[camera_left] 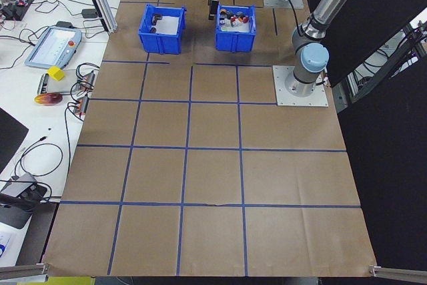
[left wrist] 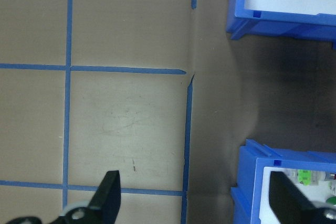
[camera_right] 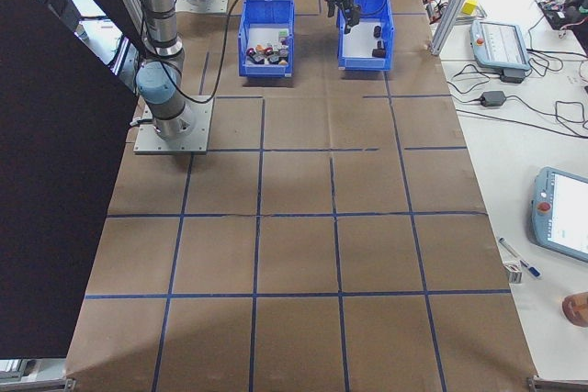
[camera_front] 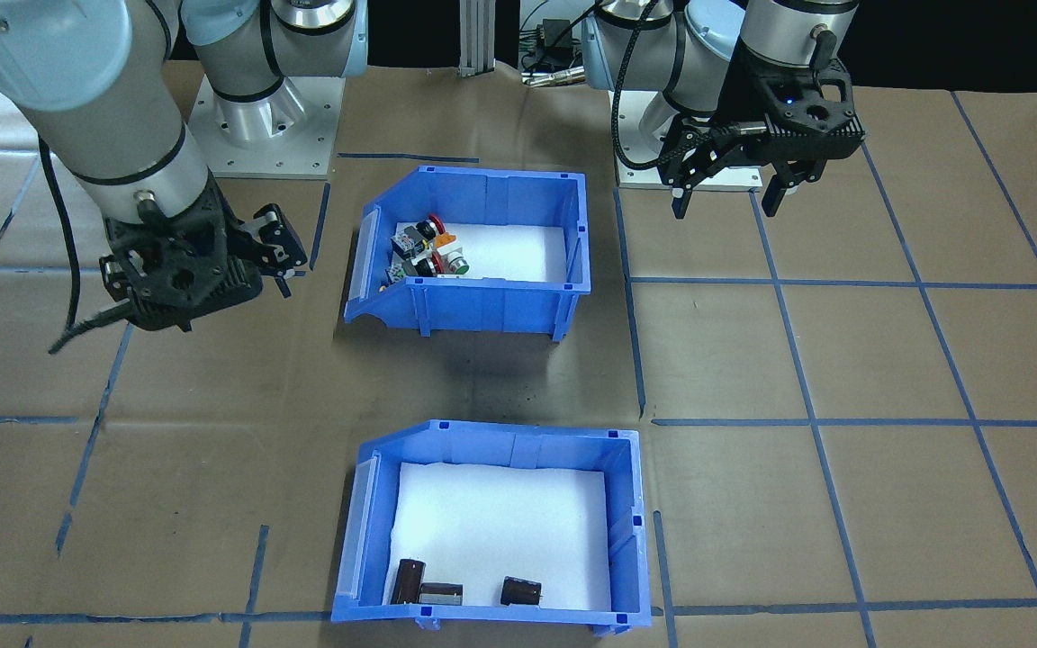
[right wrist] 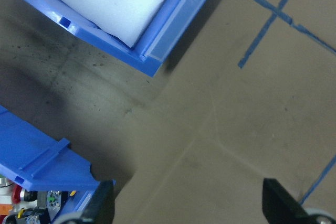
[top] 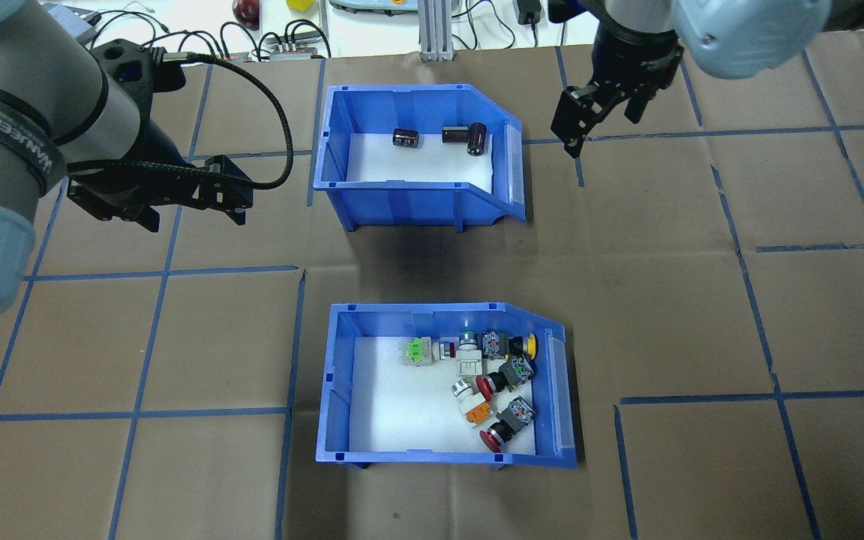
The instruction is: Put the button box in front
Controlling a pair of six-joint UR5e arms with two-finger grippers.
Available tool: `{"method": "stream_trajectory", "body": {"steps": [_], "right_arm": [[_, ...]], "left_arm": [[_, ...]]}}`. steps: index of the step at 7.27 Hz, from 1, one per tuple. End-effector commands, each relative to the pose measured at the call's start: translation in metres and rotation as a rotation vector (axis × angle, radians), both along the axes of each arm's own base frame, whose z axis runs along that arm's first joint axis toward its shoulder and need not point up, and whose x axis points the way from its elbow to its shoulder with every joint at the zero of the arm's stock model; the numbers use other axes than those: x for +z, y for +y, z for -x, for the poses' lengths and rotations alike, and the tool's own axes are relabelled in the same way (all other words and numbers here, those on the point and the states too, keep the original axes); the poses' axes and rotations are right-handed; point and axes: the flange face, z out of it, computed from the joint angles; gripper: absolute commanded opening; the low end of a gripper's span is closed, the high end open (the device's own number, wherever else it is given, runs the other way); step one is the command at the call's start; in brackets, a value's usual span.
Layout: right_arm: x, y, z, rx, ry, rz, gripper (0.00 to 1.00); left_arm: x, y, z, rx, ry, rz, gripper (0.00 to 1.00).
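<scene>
Both tools, left tool (top: 190, 201) and right tool (top: 603, 114), are hanging spread open and empty above the surface (top: 627, 300), while the button box (top: 443, 386) is sitting nearest the robot.

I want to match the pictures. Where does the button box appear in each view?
Exterior front-facing: button box, upper centre, near the robot's bases.
Overhead exterior: lower centre.
Exterior left: top, the right-hand bin.
Exterior right: top, the left-hand bin.
Left wrist: bottom right corner.
Right wrist: bottom left corner.
Shared landmark: the bin with dark cylinders, its neighbour.
</scene>
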Motion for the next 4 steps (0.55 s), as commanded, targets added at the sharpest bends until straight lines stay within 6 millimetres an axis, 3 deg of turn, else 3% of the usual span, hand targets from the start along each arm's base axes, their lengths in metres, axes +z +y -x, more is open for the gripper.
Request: {"method": "stream_trajectory", "body": {"steps": [1,3,4], "right_arm": [[-0.014,-0.041,-0.075,0.359,-0.003,0.028,1.00],[-0.028,-0.048,-0.141,0.612,-0.005,0.038,1.00],[-0.042,-0.039,-0.181,0.670,-0.003,0.029,1.00]], "left_arm": [[-0.030,0.027,0.002,0.096,0.015,-0.050,0.99],[-0.073,0.071,0.009,0.353,0.038,-0.117,0.99],[-0.084,0.080,0.022,0.493,0.044,-0.137,0.99]]}}
